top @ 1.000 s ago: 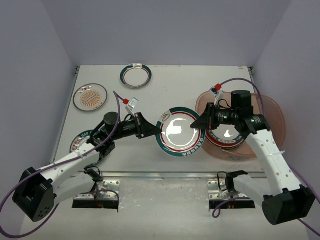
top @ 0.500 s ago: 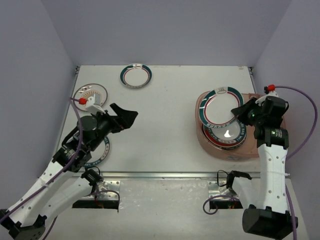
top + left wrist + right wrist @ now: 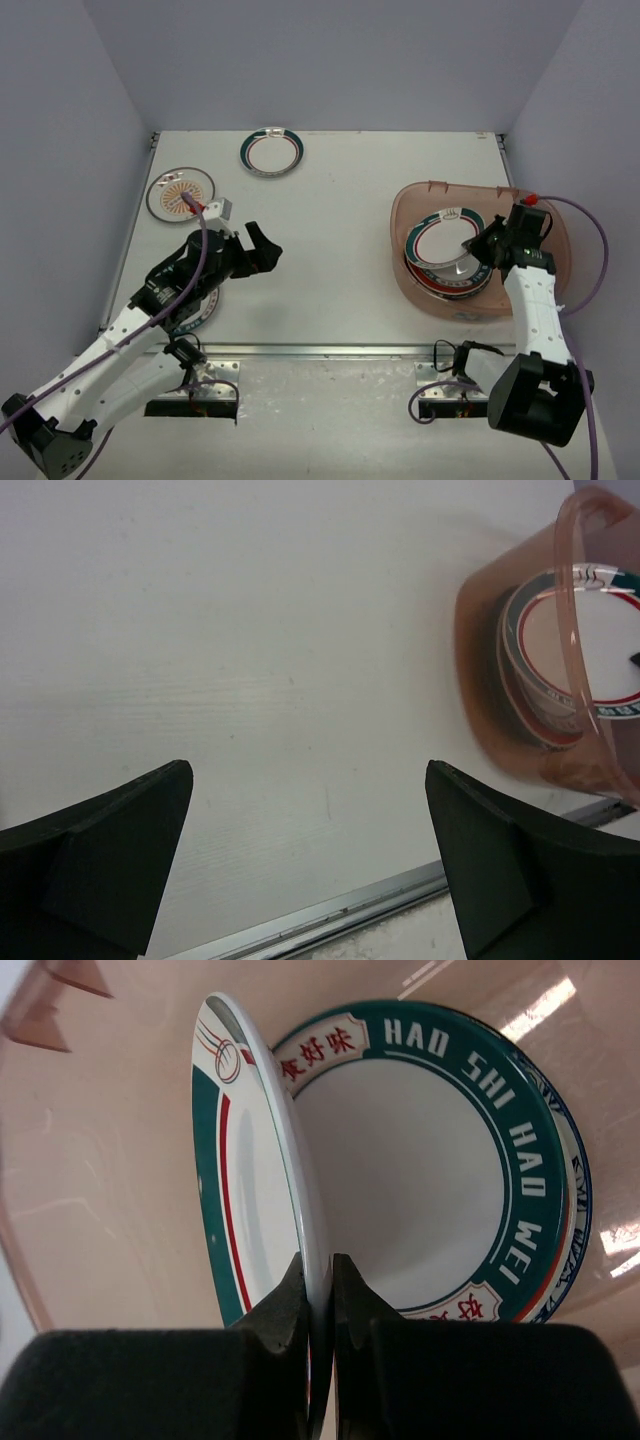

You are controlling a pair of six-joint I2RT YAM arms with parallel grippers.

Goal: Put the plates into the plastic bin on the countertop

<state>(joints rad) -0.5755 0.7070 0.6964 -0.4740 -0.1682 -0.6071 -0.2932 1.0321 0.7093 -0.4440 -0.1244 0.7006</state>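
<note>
As your right arm reaches into the bin (image 3: 540,215), the step in hand looks like setting one more plate on those already inside.

Nearest you, at 8 o'clock on the countertop (image 3: 340,200), a teal-rimmed plate (image 3: 200,305) lies half hidden under the left arm. Just beyond it the left gripper (image 3: 262,245) hangs over bare surface, jaws spread as wide as they go, holding nothing.

At 3 o'clock the right gripper (image 3: 318,1265) is pinched tight on the rim of the held plate (image 3: 225,1160), teal and red banded. It is tilted up on edge inside the bin, above the stack (image 3: 400,1180). Whether its lower edge touches the stack, I cannot tell.

Further off, an orange-centred plate (image 3: 180,193) sits at 10 o'clock and a far plate (image 3: 272,152) at 11 o'clock, both flat and well apart.

Your next move probably calls for tipping the held plate flat onto the stack before the jaws let go, since a release from this tilt could chip it. After that, three plates remain. The near one suits the left gripper, which would need a finger under its rim.
</note>
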